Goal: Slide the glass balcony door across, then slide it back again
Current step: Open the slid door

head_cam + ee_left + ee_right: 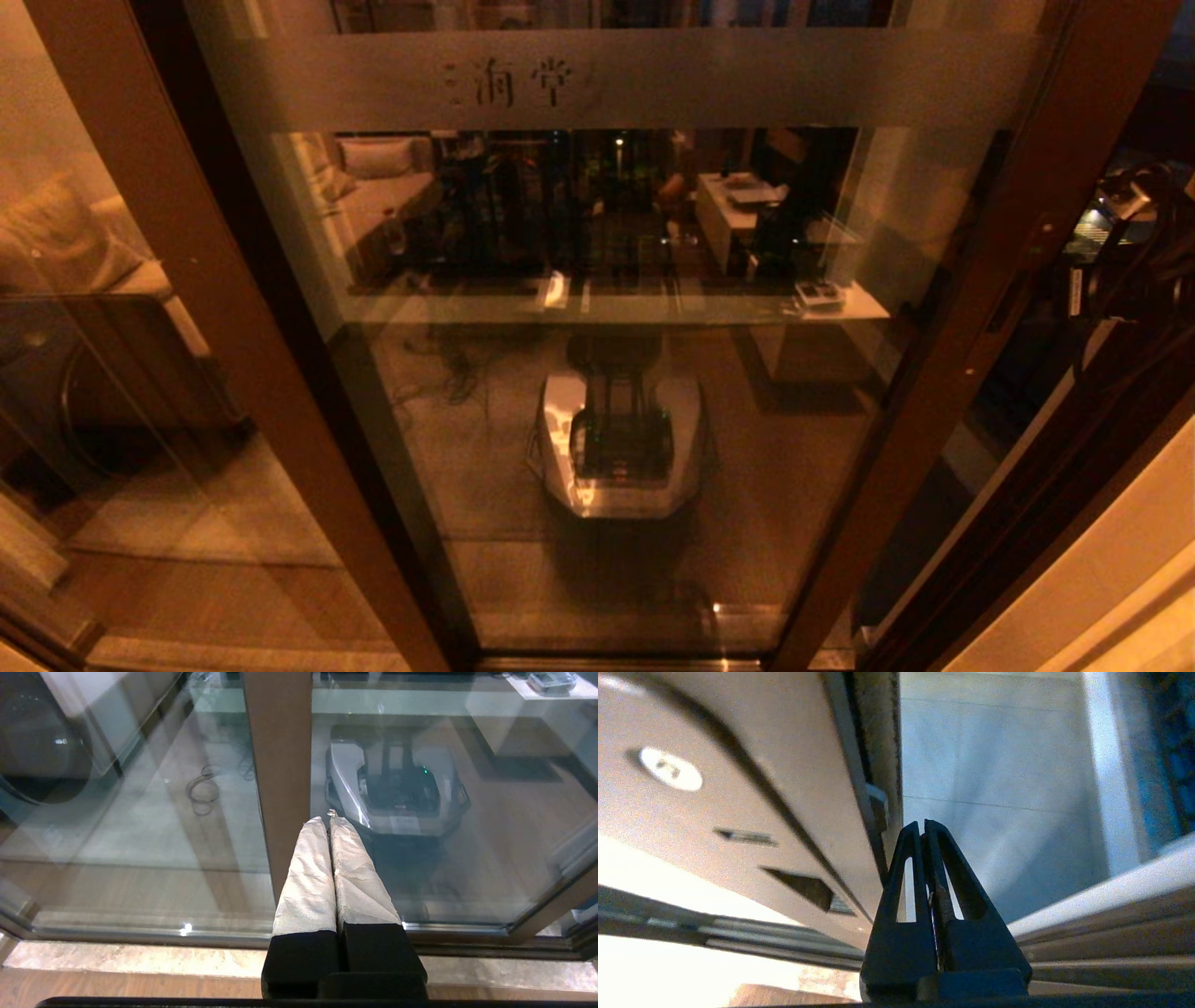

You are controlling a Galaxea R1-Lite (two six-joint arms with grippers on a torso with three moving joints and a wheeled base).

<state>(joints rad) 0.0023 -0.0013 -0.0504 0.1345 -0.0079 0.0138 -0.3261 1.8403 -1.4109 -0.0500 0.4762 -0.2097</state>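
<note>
The glass balcony door [616, 373] fills the head view: clear glass in a reddish-brown frame, a frosted band [653, 79] with characters across the top. Its right stile [971, 308] carries a slim handle slot [1013, 299]. My right gripper [922, 823] is shut with nothing in it. Its tips sit just past the door's edge [873, 802], in the gap beside the stile face [784, 812]. My left gripper [326, 820], with pale wrapped fingers [308, 882], is shut and empty, pointing at the door's left stile [280, 765] and glass [490, 849].
A narrower brown-framed panel [112, 373] stands left of the door. Floor track rails [1111, 956] and a stone sill [140, 961] run along the bottom. Pale balcony floor [994, 765] shows through the gap. My own base is reflected in the glass [616, 439]. The outer jamb [1102, 467] is at the right.
</note>
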